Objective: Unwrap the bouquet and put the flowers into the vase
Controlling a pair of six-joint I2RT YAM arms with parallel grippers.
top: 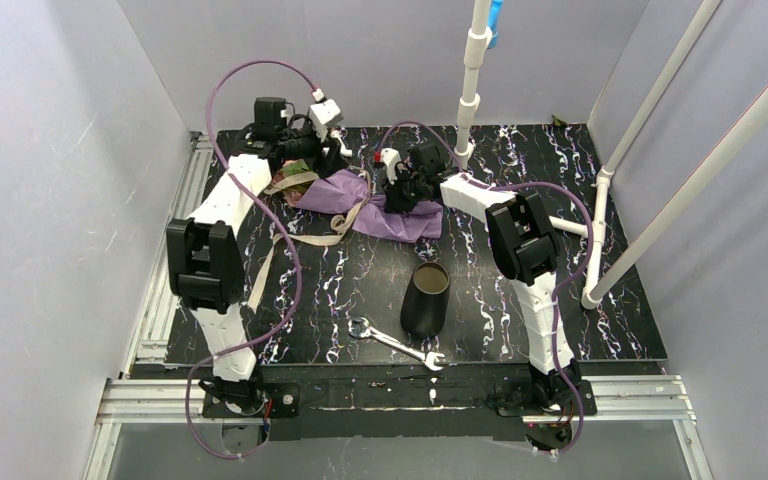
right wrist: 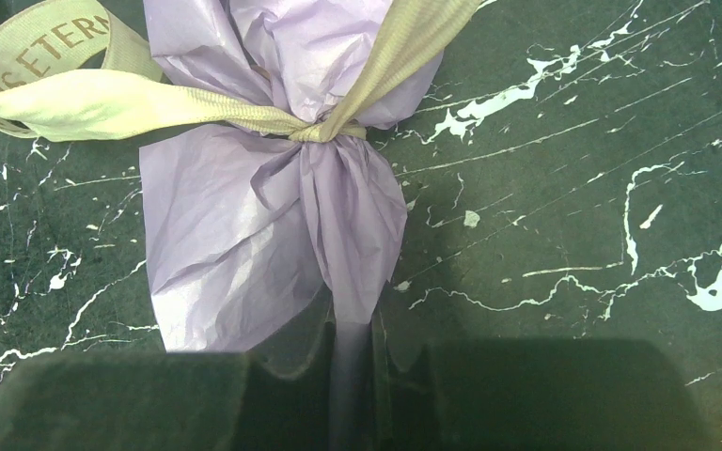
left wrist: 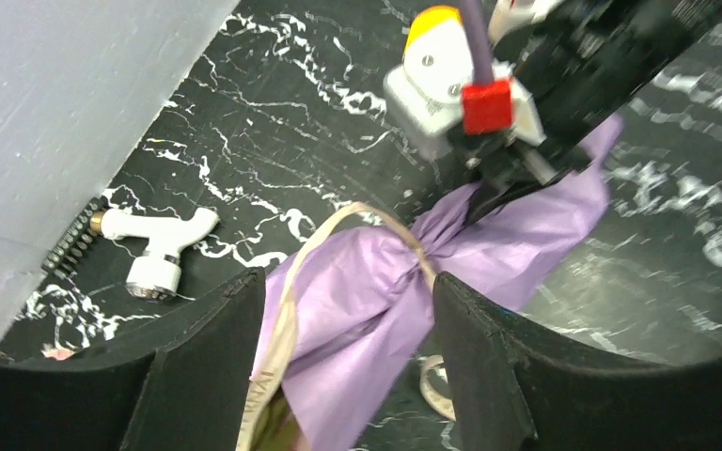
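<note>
Far edge of the table (top: 610,300), left of centre: the bouquet (top: 365,205) lies flat with its long axis along that edge. The flowers (top: 295,182) point toward the far-left corner and the twisted stem end toward the middle.
Right gripper (right wrist: 350,343): clenched on the twisted tail of the purple paper (right wrist: 235,244), below the knot. I read it as anchoring that end.
Left gripper (left wrist: 346,282): released, with its fingers (left wrist: 202,366) spread wide above the wrapped body on the flower side of the knot. I can't tell whether they touch the paper.
Ribbon (right wrist: 75,99): beige, knotted round the neck of the paper, with loose ends trailing toward the near-left of the surface.
Relation that matters: the knot sits between my two grippers on the bouquet's axis, and the right arm is nearer to it. I judge the next move is for the left to close on ribbon or paper and draw away from the right along that axis.
Vase (top: 426,298): upright, mouth up, mid-surface toward the near edge. It is well apart from the bouquet and nearer the right arm.
Wrench (top: 395,343): flat between the vase and the near edge, just beside the vase's foot, out of the pull path.
White fitting (left wrist: 155,249): on the surface close to the wall, apart from the paper.
Risk: thin paper may tear, and the trailing ribbon could snag.
</note>
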